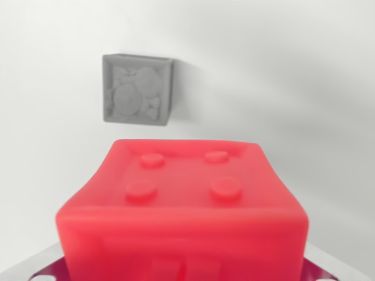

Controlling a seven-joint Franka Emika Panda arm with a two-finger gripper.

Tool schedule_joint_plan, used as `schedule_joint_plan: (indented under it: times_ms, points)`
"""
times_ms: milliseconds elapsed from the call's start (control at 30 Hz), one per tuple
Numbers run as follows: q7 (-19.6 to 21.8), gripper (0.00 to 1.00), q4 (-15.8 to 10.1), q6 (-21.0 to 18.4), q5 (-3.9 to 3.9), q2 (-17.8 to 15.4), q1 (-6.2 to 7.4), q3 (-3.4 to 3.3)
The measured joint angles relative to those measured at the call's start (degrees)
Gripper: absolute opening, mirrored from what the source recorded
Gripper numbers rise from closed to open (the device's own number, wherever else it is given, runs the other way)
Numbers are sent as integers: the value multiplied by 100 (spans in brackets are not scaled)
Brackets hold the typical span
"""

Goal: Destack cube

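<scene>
Wrist view: a soft red rubbery cube with four studs (181,216) fills the foreground, close under the camera, apparently between the gripper's metal parts at the lower corners; whether the jaws clamp it, I cannot tell. A grey embossed cube (138,89) sits apart on the white surface (293,88), so the unstacking looks largely done, release remaining.

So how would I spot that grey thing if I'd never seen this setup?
Start at the big red cube filling the bottom of the wrist view. Look beyond it, up and slightly to the wrist view's left, on the white surface. The grey cube sits there apart, smaller in view, with a raised relief pattern instead of four round studs.
</scene>
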Motion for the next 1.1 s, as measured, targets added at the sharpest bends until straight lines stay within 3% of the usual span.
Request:
schedule_joint_plan:
  times_ms: [1100]
  points:
    - [-996, 0, -370, 199, 36, -171, -388, -316]
